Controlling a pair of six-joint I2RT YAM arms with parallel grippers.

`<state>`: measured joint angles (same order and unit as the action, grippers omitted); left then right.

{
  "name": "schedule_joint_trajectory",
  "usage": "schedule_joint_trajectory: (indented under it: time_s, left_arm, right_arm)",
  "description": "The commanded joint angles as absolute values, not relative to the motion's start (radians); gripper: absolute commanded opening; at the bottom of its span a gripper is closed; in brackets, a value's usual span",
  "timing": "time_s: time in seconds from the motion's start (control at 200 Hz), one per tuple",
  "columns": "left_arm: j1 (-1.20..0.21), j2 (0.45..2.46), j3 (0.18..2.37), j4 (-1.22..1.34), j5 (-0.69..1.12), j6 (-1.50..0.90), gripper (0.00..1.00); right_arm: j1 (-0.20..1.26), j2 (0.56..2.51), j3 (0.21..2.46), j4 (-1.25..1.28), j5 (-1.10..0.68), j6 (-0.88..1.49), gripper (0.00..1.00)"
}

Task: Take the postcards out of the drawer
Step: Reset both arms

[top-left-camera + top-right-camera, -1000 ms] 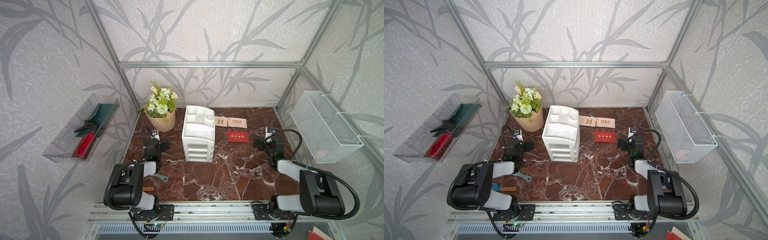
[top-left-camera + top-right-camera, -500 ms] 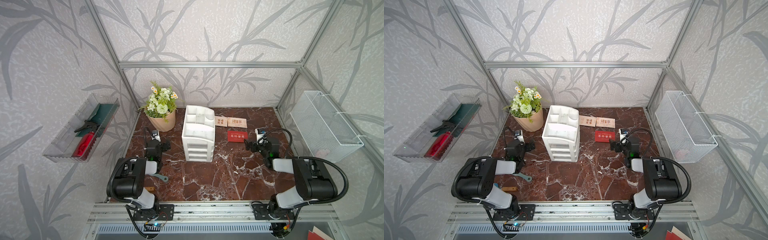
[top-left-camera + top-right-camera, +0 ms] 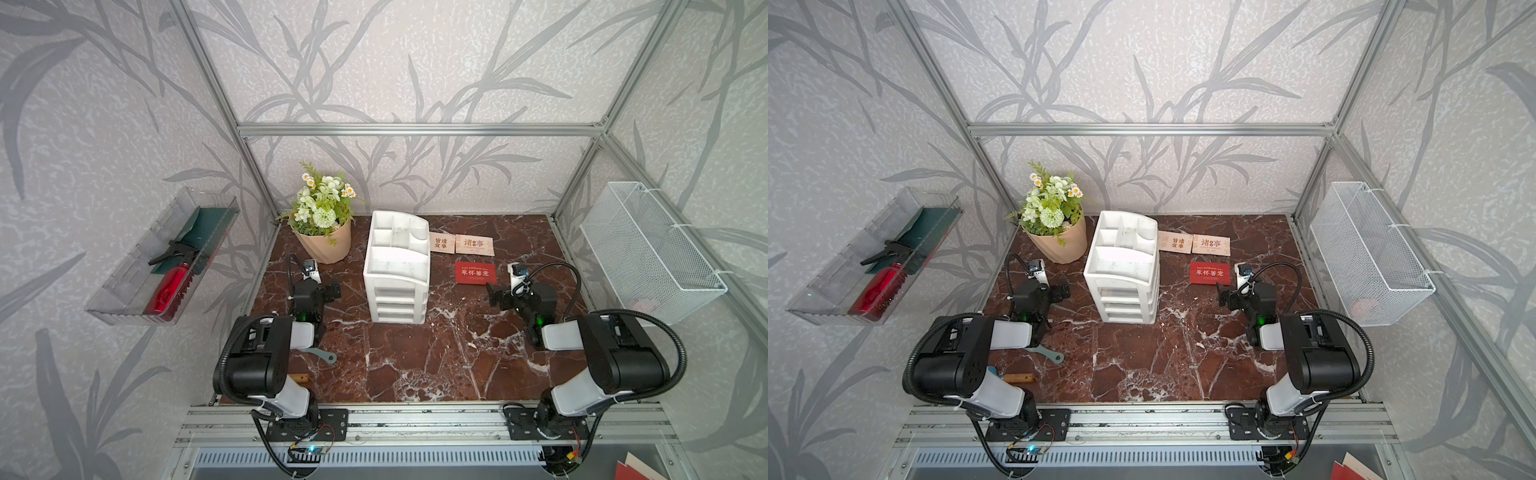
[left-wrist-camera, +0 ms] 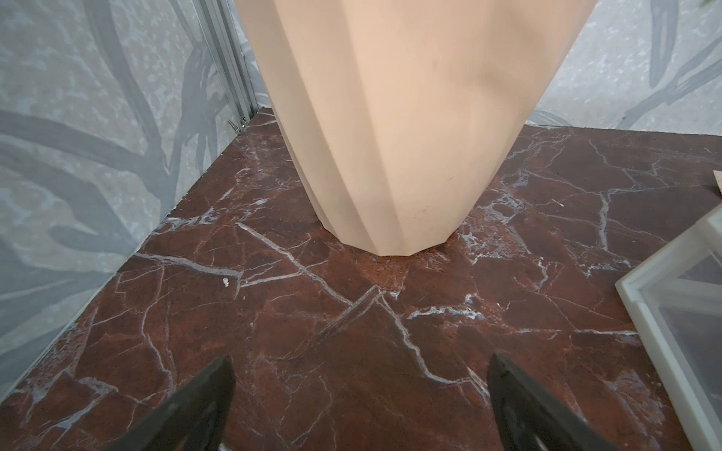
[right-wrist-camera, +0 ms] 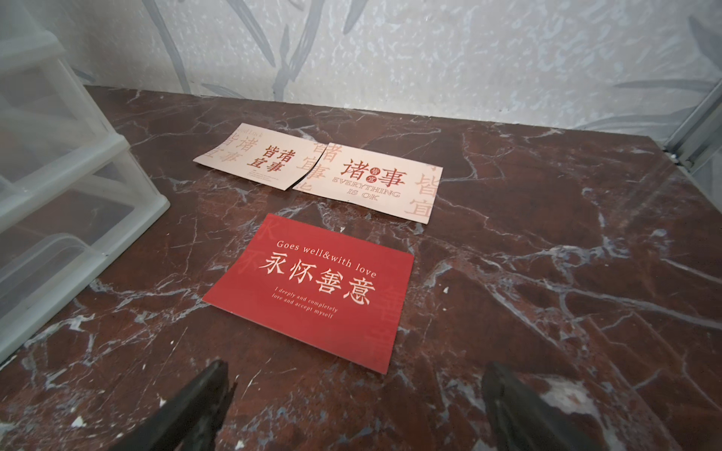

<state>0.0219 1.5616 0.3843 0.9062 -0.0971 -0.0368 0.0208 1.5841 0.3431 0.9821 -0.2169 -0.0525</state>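
Observation:
Three postcards lie flat on the marble table to the right of the white drawer unit (image 3: 397, 270) (image 3: 1121, 270). Two are cream postcards (image 3: 441, 242) (image 3: 473, 244) (image 5: 261, 162) (image 5: 375, 179), side by side near the back. The red postcard (image 3: 475, 273) (image 3: 1209, 273) (image 5: 312, 289) lies in front of them. My right gripper (image 3: 492, 297) (image 5: 354, 366) is open and empty, low over the table just short of the red card's near edge. My left gripper (image 3: 332, 291) (image 4: 359, 359) is open and empty, facing the flower pot (image 4: 390, 117). The unit's front drawers look shut.
The peach flower pot (image 3: 328, 245) stands at the back left beside the drawer unit. A grey-green tool (image 3: 322, 356) and a small wooden piece (image 3: 301, 378) lie by the left arm. A clear tray (image 3: 124, 291) and a wire basket (image 3: 648, 249) hang on the side walls.
My right gripper has swung left, closer to the red postcard. The left gripper has barely moved. The postcards and the drawer unit have stayed in place.

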Motion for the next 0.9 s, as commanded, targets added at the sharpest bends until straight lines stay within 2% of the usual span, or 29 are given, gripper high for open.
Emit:
schedule_joint_trajectory:
  time_s: [0.0,0.895]
  left_arm:
    - [0.026,1.564,0.378,0.938,-0.108,-0.035,0.99]
    - [0.025,1.564,0.377,0.939,-0.107,-0.035,0.99]
  right_arm:
    - [0.023,1.589,0.358,1.018,-0.185,-0.048,0.99]
    - [0.038,1.588,0.376,0.981,-0.181,-0.069,0.99]
